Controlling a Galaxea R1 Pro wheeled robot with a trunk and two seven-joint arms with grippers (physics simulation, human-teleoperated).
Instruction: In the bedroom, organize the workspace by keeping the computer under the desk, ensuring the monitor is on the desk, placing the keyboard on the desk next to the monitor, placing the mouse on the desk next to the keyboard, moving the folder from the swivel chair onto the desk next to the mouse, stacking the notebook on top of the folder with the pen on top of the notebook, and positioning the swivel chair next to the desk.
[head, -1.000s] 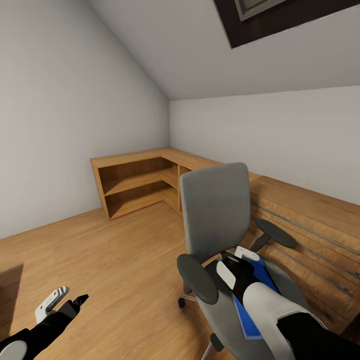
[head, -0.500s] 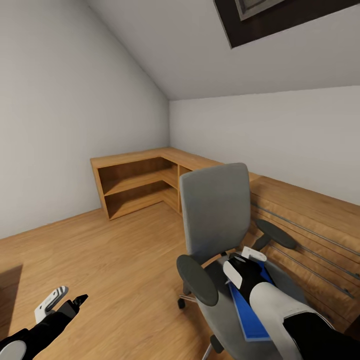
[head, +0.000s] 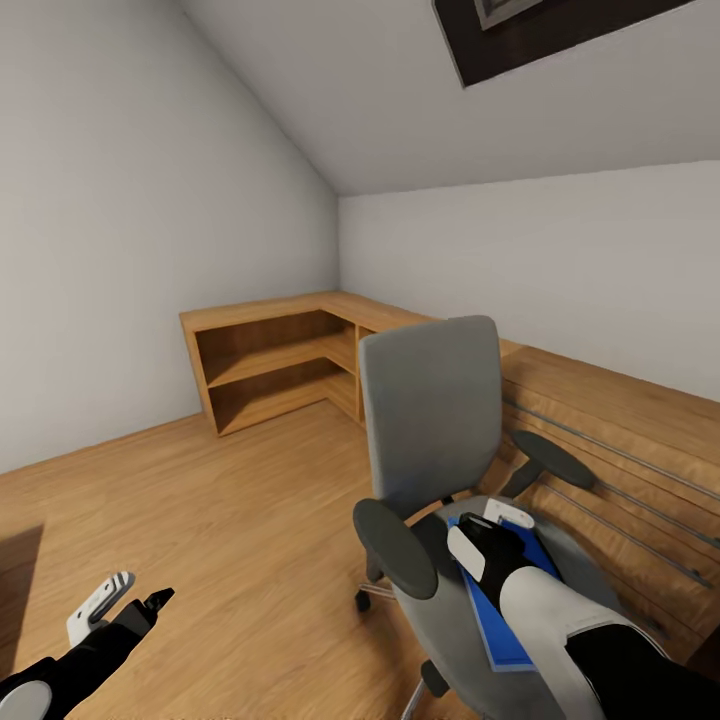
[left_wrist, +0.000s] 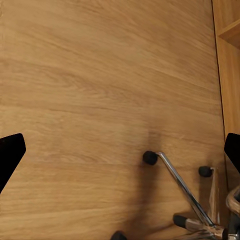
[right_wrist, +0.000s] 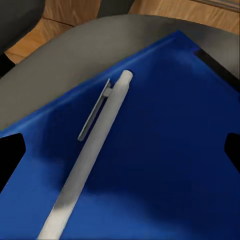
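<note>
The pen (right_wrist: 92, 155) lies flat on the blue folder (right_wrist: 165, 150), which rests on the swivel chair (head: 440, 420) seat at lower right of the head view. In the right wrist view its long axis runs diagonally, clip end toward the upper middle. The right gripper (head: 487, 533) hovers above it, jaws apart. The left gripper (head: 125, 600) hangs over the floor (left_wrist: 100, 90), jaws apart.

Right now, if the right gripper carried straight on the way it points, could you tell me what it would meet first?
Most likely the slim white pen lying on the flat bright-blue folder, which rests on the grey chair seat; depth is unclear.
</note>
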